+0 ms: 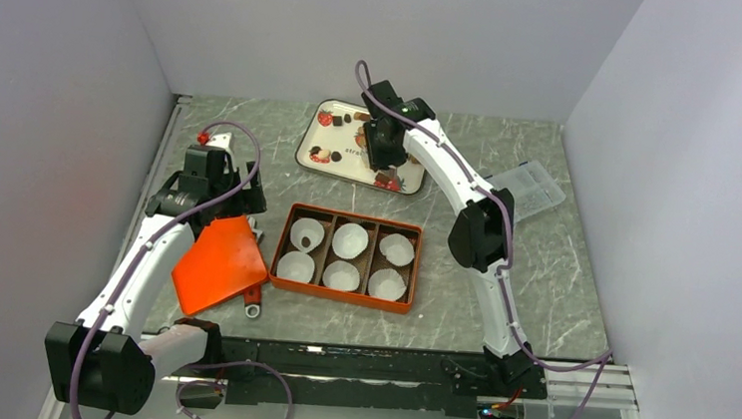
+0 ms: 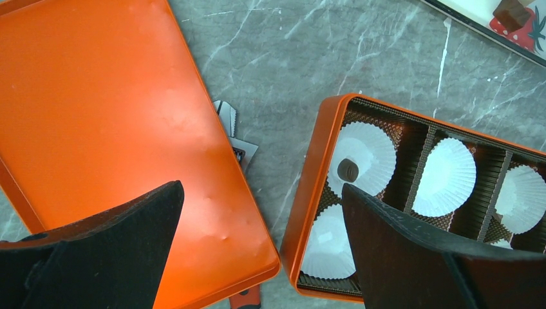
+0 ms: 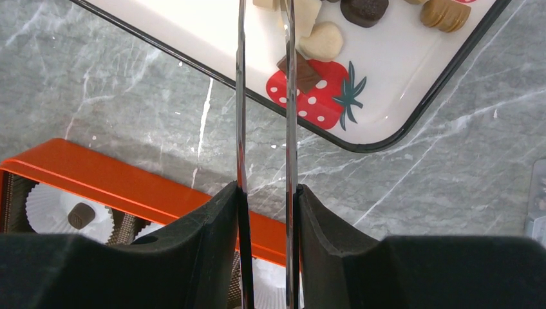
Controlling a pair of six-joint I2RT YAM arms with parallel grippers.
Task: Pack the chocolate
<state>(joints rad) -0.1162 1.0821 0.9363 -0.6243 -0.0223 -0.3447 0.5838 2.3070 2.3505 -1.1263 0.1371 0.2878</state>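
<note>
Several chocolates lie on the white strawberry tray [image 1: 351,155]: a cream heart [image 3: 322,42], a brown square [image 3: 299,72], a dark round one [image 3: 364,9] and a tan one [image 3: 445,14]. One dark chocolate [image 2: 348,170] sits in the far-left paper cup of the orange box [image 1: 342,298]; it also shows in the right wrist view [image 3: 81,215]. My right gripper [image 3: 267,193] is shut on metal tongs [image 3: 241,96] whose tips reach cream pieces at the tray's near part. My left gripper [image 2: 261,212] is open and empty, above the gap between the lid and the box.
The orange lid [image 1: 218,263] lies left of the box, over a tool with an orange handle [image 1: 252,305]. A clear plastic container [image 1: 529,190] lies at the right. The box's other cups [image 2: 446,175] hold nothing that I can see.
</note>
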